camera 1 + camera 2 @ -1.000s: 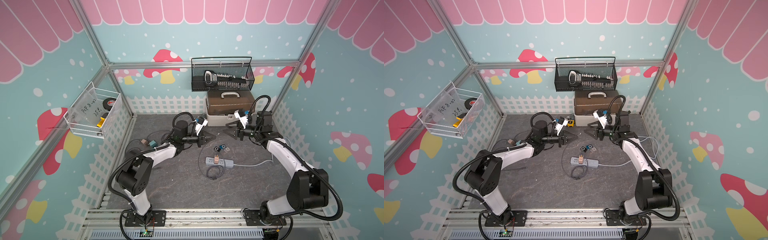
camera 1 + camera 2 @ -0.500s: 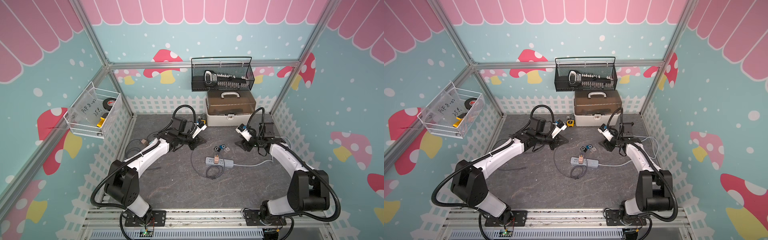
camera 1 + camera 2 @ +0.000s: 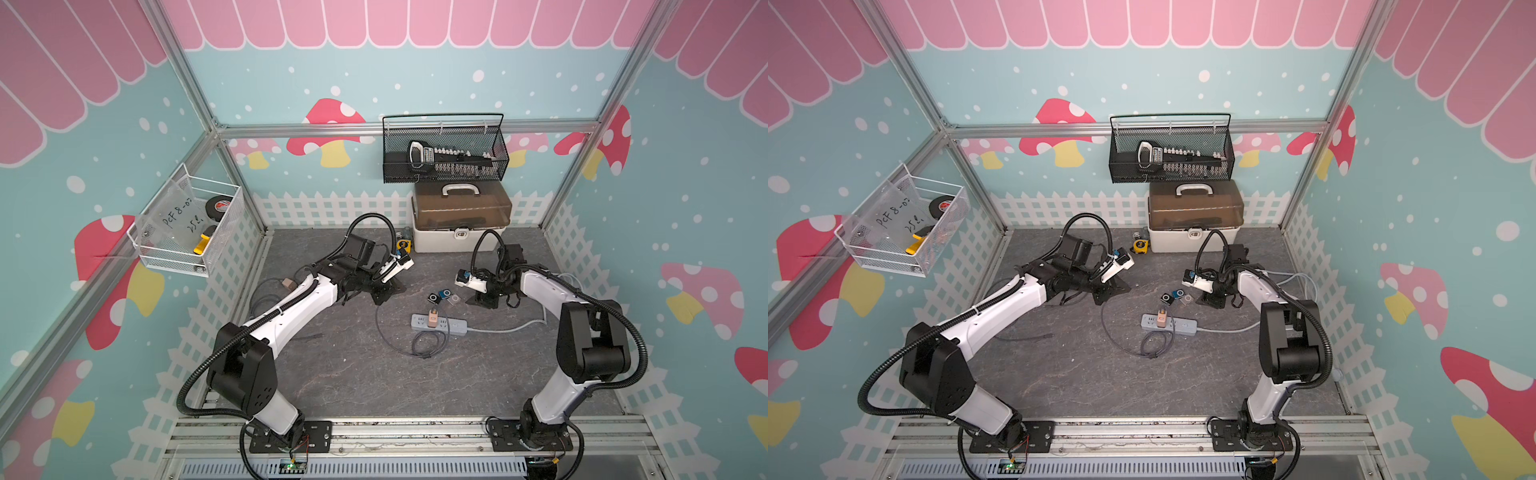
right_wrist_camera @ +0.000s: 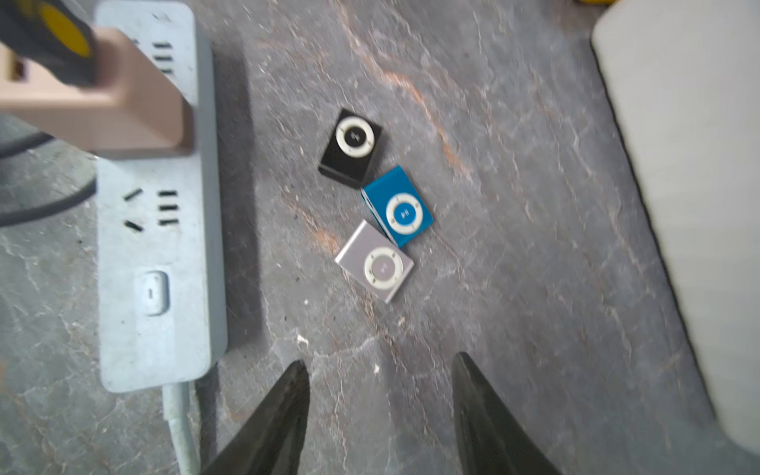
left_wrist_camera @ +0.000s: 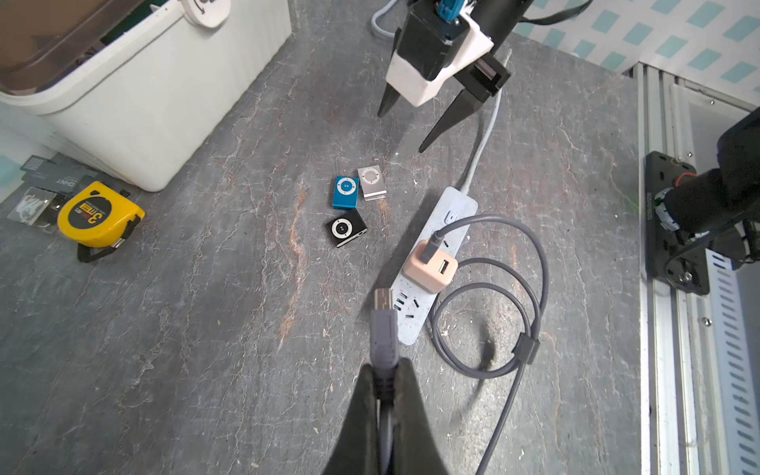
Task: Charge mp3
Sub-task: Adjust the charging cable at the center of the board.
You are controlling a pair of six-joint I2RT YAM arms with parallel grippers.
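Silver mp3 player (image 4: 374,262) lies just ahead of my right gripper (image 4: 380,362), whose jaws stand spread and empty, with the blue mp3 player (image 4: 398,205) and black mp3 player (image 4: 351,142) clustered beyond it and the power strip (image 4: 156,246) off to one side. My left gripper (image 5: 384,366) pinches the grey cable (image 5: 534,263) just behind its plug (image 5: 383,302), which juts past the tips toward the pink charger (image 5: 429,269).

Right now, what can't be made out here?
Port on the silver player: blurred in the right wrist view, too small in both top views.
Inside the toolbox: hidden by its tinted lid.
Whether the power strip switch is on: unreadable in every view.
Writing on the basket label: too small in both top views.
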